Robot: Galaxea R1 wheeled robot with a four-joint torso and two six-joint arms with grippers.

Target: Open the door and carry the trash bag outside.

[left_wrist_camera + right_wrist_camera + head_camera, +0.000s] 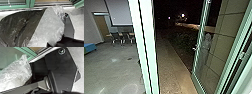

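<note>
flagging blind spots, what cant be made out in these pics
- Contents of dark bag, left wrist view: plastic hides them.
- Full extent of clear plastic, right wrist view: cut by picture's edge.
- Pale figure at glass door, head view: too blurred to tell person from reflection.
- Far end of path, head view: lost in darkness.
</note>
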